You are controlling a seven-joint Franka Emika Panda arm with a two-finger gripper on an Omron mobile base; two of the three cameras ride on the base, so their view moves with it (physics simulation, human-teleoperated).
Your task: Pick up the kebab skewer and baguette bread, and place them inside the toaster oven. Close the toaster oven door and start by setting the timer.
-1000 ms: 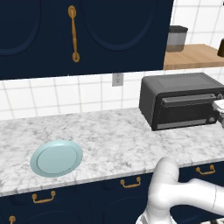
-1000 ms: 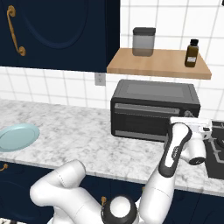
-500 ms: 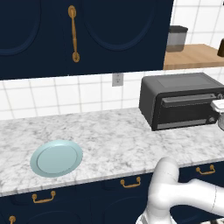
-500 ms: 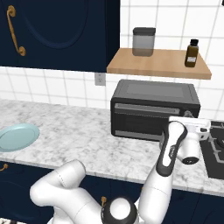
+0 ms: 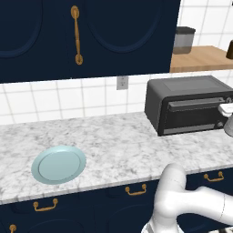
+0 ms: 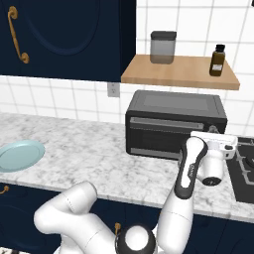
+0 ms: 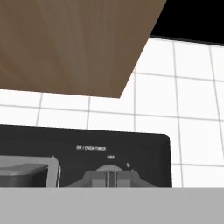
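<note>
The black toaster oven (image 5: 191, 107) (image 6: 173, 124) stands on the marble counter with its glass toaster oven door (image 6: 161, 134) closed upright. My gripper (image 6: 213, 138) sits at the oven's right front, by the knob panel, and also shows at the frame's edge (image 5: 226, 111). Its fingers are hidden behind the hand; it is shut. In the hand view the timer knob (image 7: 109, 177), under the words "on / oven timer" and "off", lies dead ahead and very close. I cannot tell whether the fingers touch it. The kebab skewer and baguette bread are out of view.
An empty pale blue plate (image 5: 59, 164) (image 6: 20, 155) lies on the counter (image 5: 118, 145) far left. A wooden shelf (image 6: 178, 69) above the oven carries a jar (image 6: 162, 47) and a brown bottle (image 6: 217, 59). A stove (image 6: 245, 168) borders the oven's right.
The hand has edged a little left, closer to the oven's knob panel. The oven, its door and the plate stay as they were.
</note>
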